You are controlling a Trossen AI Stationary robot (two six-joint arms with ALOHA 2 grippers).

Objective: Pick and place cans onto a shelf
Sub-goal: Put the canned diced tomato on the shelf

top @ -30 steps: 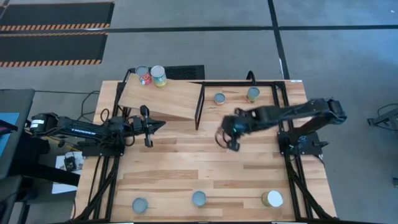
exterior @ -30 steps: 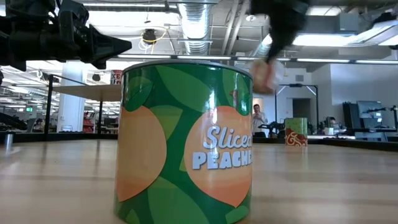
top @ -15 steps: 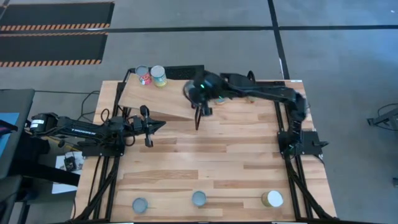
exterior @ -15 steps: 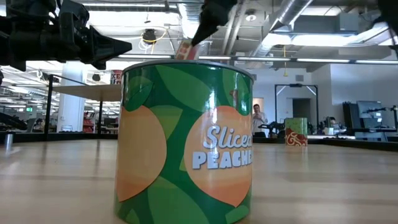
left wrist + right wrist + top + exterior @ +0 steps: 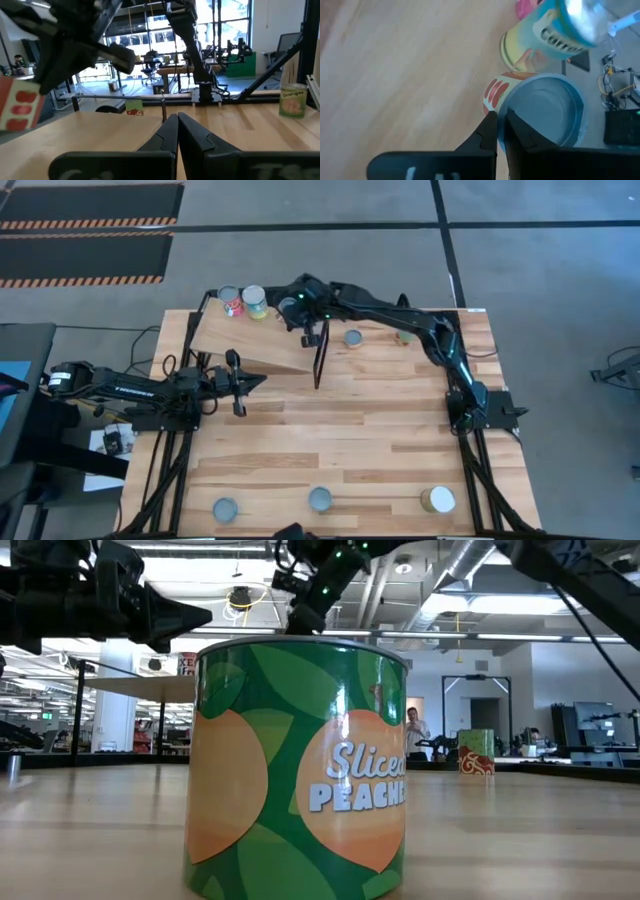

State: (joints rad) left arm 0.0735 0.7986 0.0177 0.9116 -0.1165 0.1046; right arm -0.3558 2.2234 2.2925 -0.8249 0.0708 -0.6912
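My right gripper (image 5: 288, 310) reaches over the far right part of the sloping light-wood shelf (image 5: 255, 345), shut on a red-labelled can with a grey top (image 5: 540, 115). The can also shows in the left wrist view (image 5: 17, 105). In the high view the gripper partly hides it. Two more cans, one red-and-white (image 5: 229, 302) and one yellow (image 5: 255, 302), stand on the shelf's far edge just left of it. My left gripper (image 5: 250, 383) is shut and empty, near the shelf's front edge. My right gripper pinches the red can at its top rim (image 5: 501, 107), one finger on the label side and one over the grey top. The fingers come from above. Whether the can's base touches the shelf board, I cannot tell.
Two cans (image 5: 352, 338) (image 5: 406, 335) stand on the table to the right of the shelf's black frame (image 5: 320, 360). Three cans (image 5: 225, 508) (image 5: 319, 498) (image 5: 437, 499) stand along the near edge. The middle one, a green peaches can (image 5: 300, 760), fills the low view.
My right gripper has swung from the table's middle toward the far edge and the left, up over the shelf, carrying the red can with it. It stays shut on the can throughout.
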